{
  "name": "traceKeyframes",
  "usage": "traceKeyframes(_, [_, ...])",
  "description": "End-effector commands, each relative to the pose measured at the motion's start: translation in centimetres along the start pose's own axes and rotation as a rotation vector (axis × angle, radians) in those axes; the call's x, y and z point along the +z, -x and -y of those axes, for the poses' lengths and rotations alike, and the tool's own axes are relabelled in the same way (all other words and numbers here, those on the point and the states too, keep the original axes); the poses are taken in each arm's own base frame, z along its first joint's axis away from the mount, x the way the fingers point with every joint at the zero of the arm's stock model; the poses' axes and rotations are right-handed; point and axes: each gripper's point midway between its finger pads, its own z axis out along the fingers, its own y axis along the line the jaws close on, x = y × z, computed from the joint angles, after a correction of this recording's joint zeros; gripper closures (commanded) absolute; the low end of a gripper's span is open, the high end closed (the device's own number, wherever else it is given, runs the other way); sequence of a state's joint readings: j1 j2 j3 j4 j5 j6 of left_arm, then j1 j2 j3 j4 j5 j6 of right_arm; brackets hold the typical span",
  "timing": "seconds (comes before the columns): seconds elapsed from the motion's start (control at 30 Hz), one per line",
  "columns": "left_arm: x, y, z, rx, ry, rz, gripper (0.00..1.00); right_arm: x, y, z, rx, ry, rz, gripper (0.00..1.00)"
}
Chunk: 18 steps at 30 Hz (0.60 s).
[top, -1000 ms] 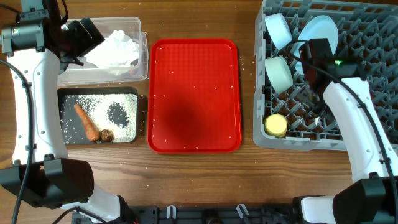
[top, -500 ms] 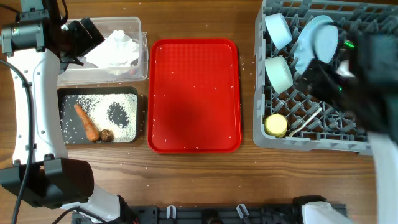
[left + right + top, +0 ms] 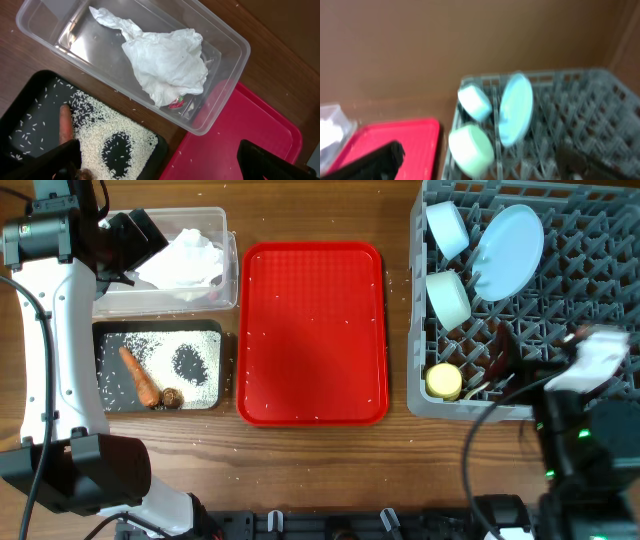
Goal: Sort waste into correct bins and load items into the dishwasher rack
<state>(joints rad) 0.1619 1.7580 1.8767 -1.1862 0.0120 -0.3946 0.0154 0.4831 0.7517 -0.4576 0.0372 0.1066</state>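
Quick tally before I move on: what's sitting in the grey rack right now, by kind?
Plate: 1
Bowls: 2
Cup: 1
Spoon: 1, partly hidden
Total in the rack: 5

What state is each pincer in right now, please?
Left pincer: open, holding nothing.
Right pincer: open, holding nothing, though its view is blurred.
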Motion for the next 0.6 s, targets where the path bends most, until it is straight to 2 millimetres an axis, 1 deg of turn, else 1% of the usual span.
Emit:
traceKeyframes(0.0, [0.3, 0.2, -0.3, -0.009, 0.012, 0.002, 0.0, 0.4, -5.5, -0.3, -0.02, 0.068, 0.038, 0.0])
traceKeyframes(0.03, [0.3, 0.2, -0.3, -0.009, 0.012, 0.002, 0.0, 0.6, -7.7, -0.2, -0.02, 0.076, 0.055, 0.0])
traceKeyframes(0.07, [0.3, 0.2, -0.3, -0.009, 0.012, 0.002, 0.0, 0.9, -9.2, -0.1, -0.02, 0.088, 0.076, 0.0])
traceKeyframes(0.13, [0.3, 0.2, -0.3, -0.009, 0.012, 0.002, 0.0, 1.5, -11.4, 0.1, -0.023, 0.099, 0.127, 0.0])
traceKeyframes(0.23, [0.3, 0.2, -0.3, -0.009, 0.012, 0.002, 0.0, 2.0, -13.5, 0.2, -0.023, 0.102, 0.134, 0.0])
traceKeyframes(0.27, [0.3, 0.2, -0.3, -0.009, 0.012, 0.002, 0.0, 2.1, -13.8, 0.2, -0.024, 0.102, 0.131, 0.0])
traceKeyframes(0.57, [0.3, 0.2, -0.3, -0.009, 0.012, 0.002, 0.0, 2.2, -13.9, 0.3, -0.023, 0.102, 0.129, 0.0])
